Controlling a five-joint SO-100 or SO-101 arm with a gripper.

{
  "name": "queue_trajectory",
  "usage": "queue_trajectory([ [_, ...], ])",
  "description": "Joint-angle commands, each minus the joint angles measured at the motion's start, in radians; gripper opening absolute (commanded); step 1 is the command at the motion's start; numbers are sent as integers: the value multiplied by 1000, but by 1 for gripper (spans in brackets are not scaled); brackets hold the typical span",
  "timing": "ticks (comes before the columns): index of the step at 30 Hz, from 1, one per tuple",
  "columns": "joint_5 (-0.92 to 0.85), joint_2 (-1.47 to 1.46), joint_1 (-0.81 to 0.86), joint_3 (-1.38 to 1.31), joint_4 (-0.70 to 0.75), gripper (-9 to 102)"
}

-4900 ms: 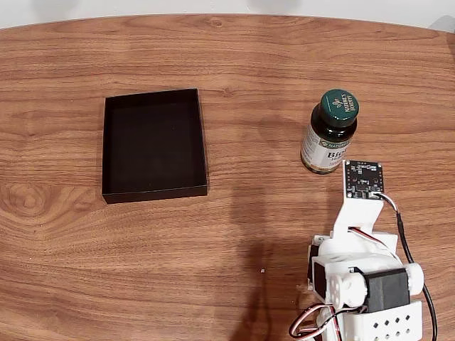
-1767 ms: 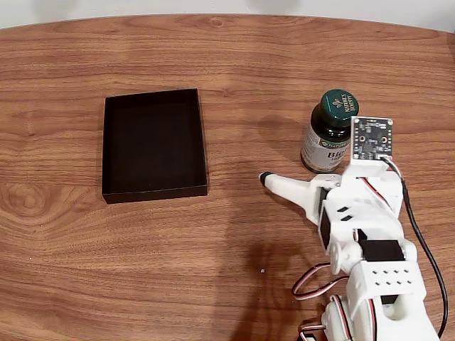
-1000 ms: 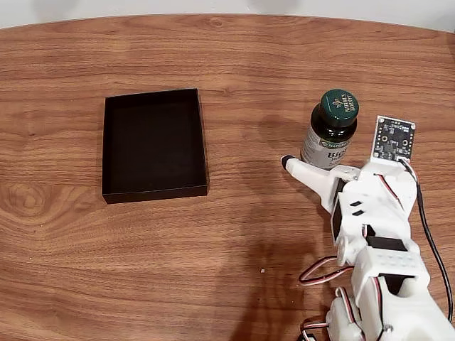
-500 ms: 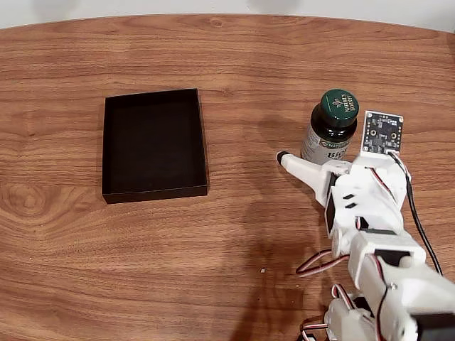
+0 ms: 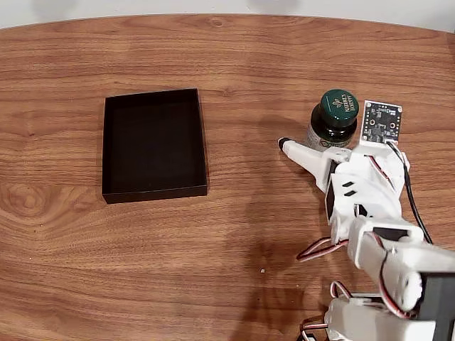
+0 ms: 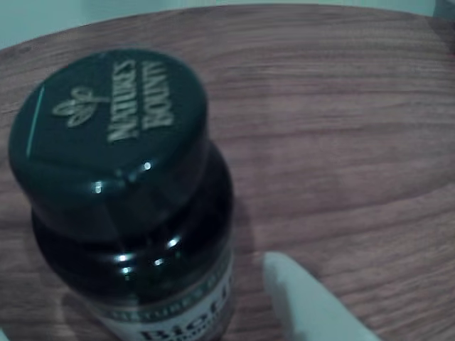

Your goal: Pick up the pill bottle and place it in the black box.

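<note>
The pill bottle (image 5: 332, 119) stands upright on the wooden table at the right, dark with a green embossed cap. In the wrist view the pill bottle (image 6: 128, 192) looms close at the left, cap toward the camera. My gripper (image 5: 319, 139) is open around the bottle's upper part. One white finger (image 5: 302, 153) with a dark tip reaches past its left side. The other finger (image 6: 306, 302) shows just right of the bottle in the wrist view. Whether either finger touches the bottle I cannot tell. The black box (image 5: 155, 192) lies far off at the left.
The arm's white body (image 5: 370, 213) and its cables take up the lower right of the fixed view. A small circuit board (image 5: 382, 122) rides on the wrist right of the bottle. The wooden table (image 5: 234, 234) runs bare between bottle and box.
The arm has reached forward from beside the bottle. The fingers have opened to flank it. Bottle and box have stayed put.
</note>
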Motion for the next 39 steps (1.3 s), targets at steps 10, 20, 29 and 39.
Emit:
queue_trajectory([
  [10, -21, -123, 0, -133, -141, 48],
  [20, -34, -305, -3, -199, -295, 48],
  [29, -64, -405, -5, -245, -362, 47],
  [39, -97, -480, -15, -242, -462, 45],
])
